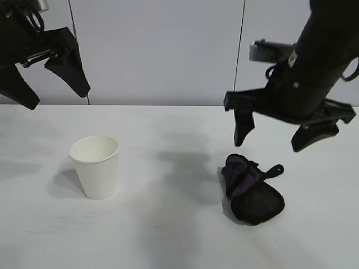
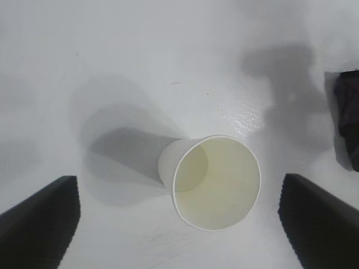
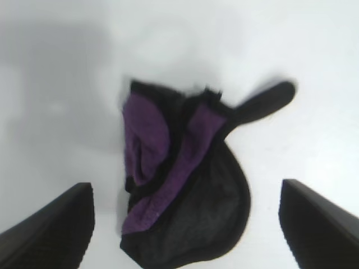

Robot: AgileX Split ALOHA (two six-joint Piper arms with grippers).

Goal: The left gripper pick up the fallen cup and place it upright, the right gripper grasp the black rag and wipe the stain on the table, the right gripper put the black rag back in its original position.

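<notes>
The white paper cup (image 1: 95,167) (image 2: 216,182) stands upright on the left part of the white table (image 1: 168,235). My left gripper (image 1: 58,96) (image 2: 179,218) hangs open high above it, touching nothing. The black rag (image 1: 251,190) (image 3: 185,185), bunched with purple folds and a black loop, lies on the table at the right. My right gripper (image 1: 269,144) (image 3: 185,224) hovers just above the rag, jaws wide open and clear of the cloth. No stain shows on the table.
A grey panelled wall (image 1: 168,50) closes off the back of the table. The rag's edge (image 2: 349,120) also shows in the left wrist view, beyond the cup. A faint glossy patch (image 2: 247,115) lies on the table between cup and rag.
</notes>
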